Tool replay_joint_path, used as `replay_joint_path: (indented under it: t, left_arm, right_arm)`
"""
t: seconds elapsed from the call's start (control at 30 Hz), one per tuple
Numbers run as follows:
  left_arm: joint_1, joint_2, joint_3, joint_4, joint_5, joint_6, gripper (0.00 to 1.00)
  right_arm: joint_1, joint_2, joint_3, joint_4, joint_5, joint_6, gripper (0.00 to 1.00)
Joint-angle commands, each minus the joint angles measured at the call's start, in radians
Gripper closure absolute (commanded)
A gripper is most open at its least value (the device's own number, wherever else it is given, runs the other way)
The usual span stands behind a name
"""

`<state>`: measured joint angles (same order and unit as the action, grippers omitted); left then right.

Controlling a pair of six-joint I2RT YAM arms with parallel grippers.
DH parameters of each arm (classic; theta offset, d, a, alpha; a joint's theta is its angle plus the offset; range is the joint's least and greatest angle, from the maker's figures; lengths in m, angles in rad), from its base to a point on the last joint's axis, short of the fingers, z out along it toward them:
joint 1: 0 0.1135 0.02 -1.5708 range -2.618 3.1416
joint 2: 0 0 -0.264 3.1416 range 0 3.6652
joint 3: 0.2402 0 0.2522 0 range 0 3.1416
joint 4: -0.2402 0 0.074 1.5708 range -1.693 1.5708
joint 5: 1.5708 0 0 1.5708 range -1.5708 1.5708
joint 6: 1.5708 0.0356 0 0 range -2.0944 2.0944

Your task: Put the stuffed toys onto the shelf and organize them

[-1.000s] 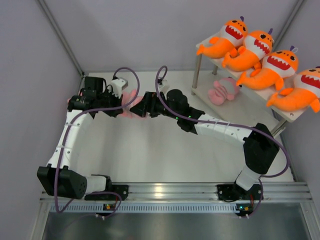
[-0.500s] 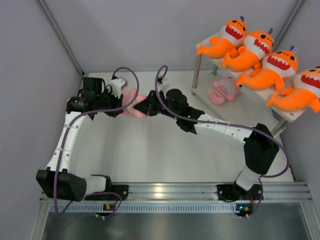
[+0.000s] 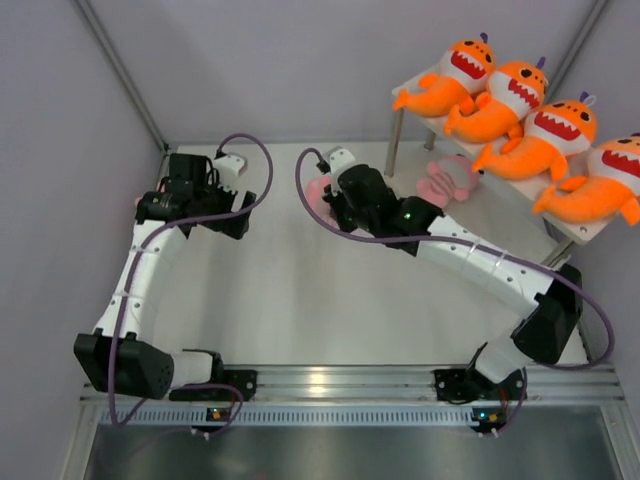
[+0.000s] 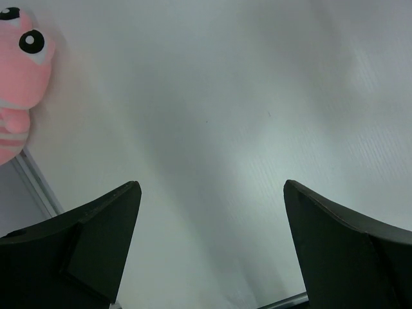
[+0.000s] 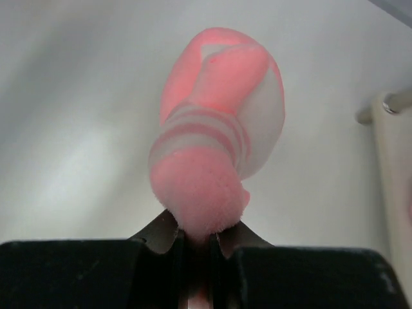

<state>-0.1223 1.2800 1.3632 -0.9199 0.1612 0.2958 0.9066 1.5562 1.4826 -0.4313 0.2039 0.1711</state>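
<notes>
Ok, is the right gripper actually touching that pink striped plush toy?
Touching. The right wrist view shows the right gripper pinched shut on the fuzzy end of the pink striped plush, no gap visible.

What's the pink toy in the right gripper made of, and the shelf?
Pink striped plush: soft fabric, matte fuzzy pile showing along its outline; probably stuffed.
Shelf boards: pale, matte, likely light wood or laminate.
Legs: thin, silvery sheen, seemingly metal.

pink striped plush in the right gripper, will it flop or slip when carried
Probably floppy: the pink striped plush is pinched by one fuzzy end in the right gripper, its body unsupported. Looks soft and light, so unlikely to break. Fuzzy fabric should resist slipping, though the pinch is small.
</notes>
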Motion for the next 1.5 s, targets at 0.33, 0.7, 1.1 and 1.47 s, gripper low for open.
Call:
replay_joint_path:
  t: [0.33, 0.7, 1.1, 1.47]
  left_arm:
    - [0.000, 0.073, 0.059, 0.004, -0.037, -0.023, 0.02]
    - [0.000, 0.094, 0.063, 0.000, -0.034, -0.015, 0.02]
    - [0.000, 0.093, 0.060, -0.005, -0.046, -0.006, 0.02]
    - [0.000, 0.099, 0.066, -0.010, -0.055, -0.004, 0.02]
  right_arm:
    - [-0.040, 0.037, 0.019, -0.793, 0.686, -0.220, 1.00]
    - [-0.141, 0.056, -0.068, -0.887, 0.905, -0.130, 1.00]
    - [-0.411, 0.031, -0.425, 0.106, 0.922, -0.740, 1.00]
    - [-0.437, 0.189, -0.441, 0.259, 0.825, -0.814, 1.00]
